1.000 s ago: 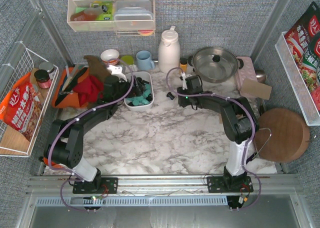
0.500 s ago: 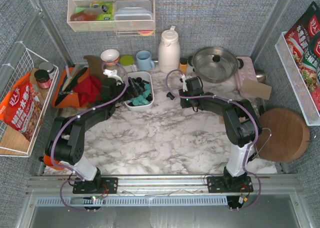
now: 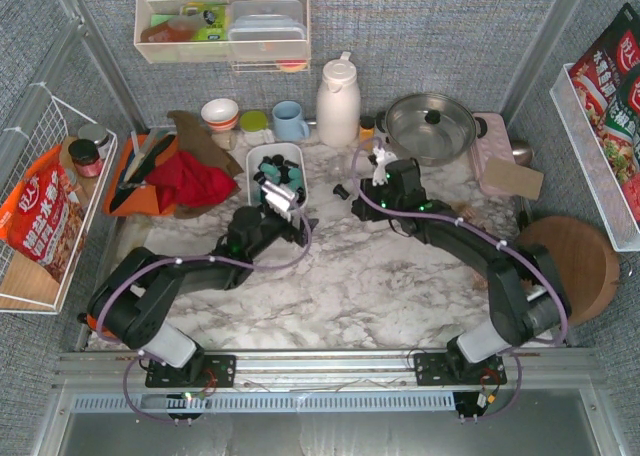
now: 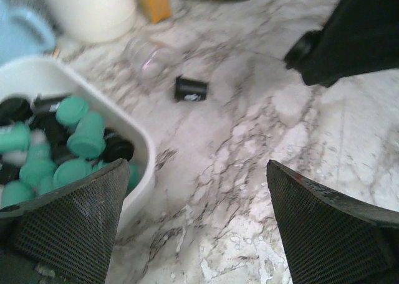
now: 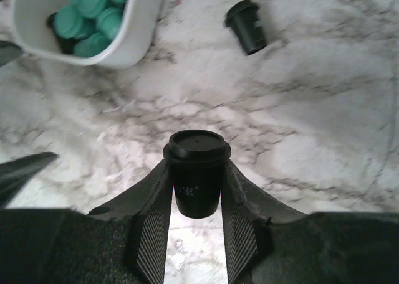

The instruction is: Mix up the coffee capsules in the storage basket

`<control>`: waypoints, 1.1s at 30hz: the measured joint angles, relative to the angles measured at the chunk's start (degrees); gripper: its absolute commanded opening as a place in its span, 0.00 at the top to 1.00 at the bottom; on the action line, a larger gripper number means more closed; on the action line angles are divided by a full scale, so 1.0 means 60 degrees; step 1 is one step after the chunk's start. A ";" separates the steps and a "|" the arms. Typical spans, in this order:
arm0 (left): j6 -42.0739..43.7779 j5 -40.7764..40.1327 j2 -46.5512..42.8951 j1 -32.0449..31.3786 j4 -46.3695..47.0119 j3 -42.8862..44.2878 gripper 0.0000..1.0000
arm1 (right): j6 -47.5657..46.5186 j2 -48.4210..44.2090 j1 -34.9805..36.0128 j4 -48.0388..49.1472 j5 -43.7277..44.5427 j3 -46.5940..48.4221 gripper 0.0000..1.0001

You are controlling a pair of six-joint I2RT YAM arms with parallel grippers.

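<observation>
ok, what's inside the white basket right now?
Teal capsules and black capsules, jumbled together in the storage basket. The pile hides its floor and any lower pods, so the total count can't be told.

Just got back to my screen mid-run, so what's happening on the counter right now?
The right hand grips one black capsule upright, above the marble counter. A second black capsule lies on its side on the marble, outside the white basket. The left hand hangs wide open and empty at the basket's edge. The basket holds a mix of teal and black capsules.
</observation>
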 measured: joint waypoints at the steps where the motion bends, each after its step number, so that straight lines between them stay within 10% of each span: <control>1: 0.0350 0.0219 0.0040 -0.0091 0.0718 -0.0353 0.01 | 0.0131 -0.0219 0.0073 0.0004 -0.0131 -0.0149 0.79; 10: 0.2251 0.2393 0.1497 -0.0772 0.6069 -0.1585 0.01 | 0.1228 -0.1920 0.0747 0.1166 -0.1617 -0.1657 0.79; 22: 0.3577 0.2874 0.2014 -0.1566 0.7027 -0.1173 0.01 | 0.1861 -0.2470 0.1202 0.2047 -0.2521 -0.1942 0.78; 33: 0.4557 0.2579 0.1967 -0.1949 0.7042 -0.1246 0.37 | 0.1942 -0.2346 0.1311 0.1978 -0.2619 -0.1847 0.74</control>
